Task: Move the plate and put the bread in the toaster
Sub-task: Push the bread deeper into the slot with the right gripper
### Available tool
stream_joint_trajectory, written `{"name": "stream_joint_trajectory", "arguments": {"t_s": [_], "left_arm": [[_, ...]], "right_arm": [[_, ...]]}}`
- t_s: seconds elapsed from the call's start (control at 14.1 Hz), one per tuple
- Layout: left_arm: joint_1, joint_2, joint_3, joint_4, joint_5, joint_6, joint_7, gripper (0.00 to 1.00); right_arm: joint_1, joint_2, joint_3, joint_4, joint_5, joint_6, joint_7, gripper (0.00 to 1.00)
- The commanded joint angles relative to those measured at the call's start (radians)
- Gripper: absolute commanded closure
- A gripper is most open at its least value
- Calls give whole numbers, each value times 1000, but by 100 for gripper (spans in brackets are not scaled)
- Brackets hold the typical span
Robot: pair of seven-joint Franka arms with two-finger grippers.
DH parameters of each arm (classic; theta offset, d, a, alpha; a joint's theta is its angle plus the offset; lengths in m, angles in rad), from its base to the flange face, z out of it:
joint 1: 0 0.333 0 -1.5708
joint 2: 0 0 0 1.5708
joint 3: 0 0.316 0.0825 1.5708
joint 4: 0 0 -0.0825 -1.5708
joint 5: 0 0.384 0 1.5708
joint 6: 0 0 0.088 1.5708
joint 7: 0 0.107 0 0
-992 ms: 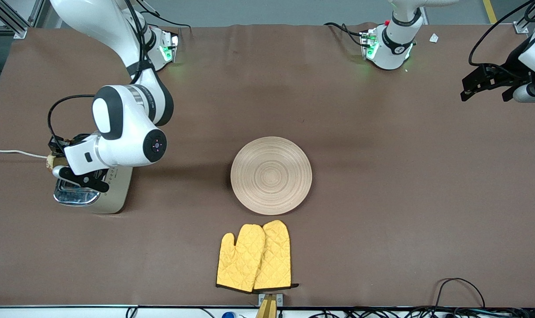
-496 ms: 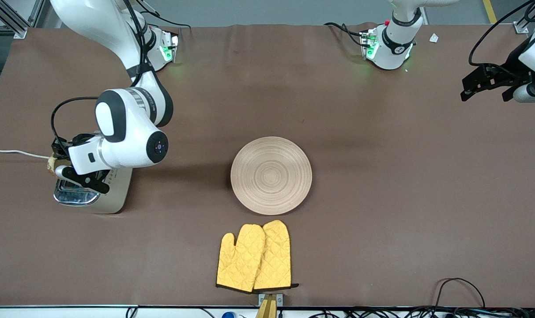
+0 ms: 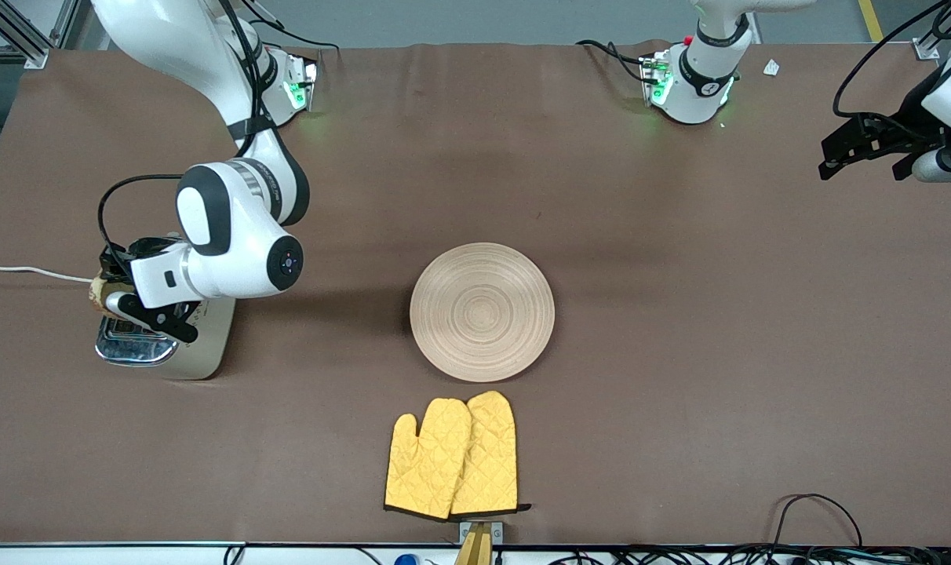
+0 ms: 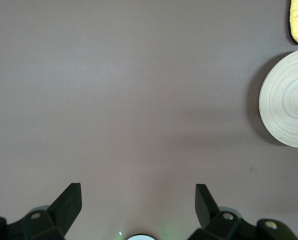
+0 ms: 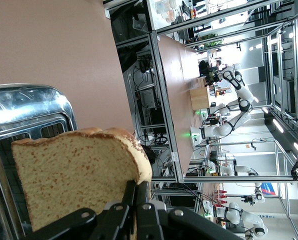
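Right gripper (image 3: 114,302) clamped on the bread (image 5: 74,175), slice upright over the toaster (image 3: 162,345) slots, mid-left of front view. Left gripper (image 4: 139,200) jaws wide, empty, waiting over bare table (image 3: 679,314) at upper right edge. Plate (image 3: 482,311) frame centre; yellow oven mitts (image 3: 452,457) just below it.

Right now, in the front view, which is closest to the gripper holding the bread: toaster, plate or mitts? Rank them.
From the right gripper, shut on the bread:
1. Toaster, directly under it, at the right arm's end.
2. Plate, mid-table.
3. Mitts, nearer the camera than the plate.
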Motion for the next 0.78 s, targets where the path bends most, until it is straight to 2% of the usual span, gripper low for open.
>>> {"name": "stream_joint_trajectory", "arguments": {"t_s": [0.0, 0.71], "left_arm": [[1, 0, -1, 8, 11, 2, -5, 0], [1, 0, -1, 8, 11, 2, -5, 0]], "right_arm": [[-10, -29, 14, -50, -31, 16, 39, 100], [-10, -12, 14, -85, -34, 62, 120, 100]]}}
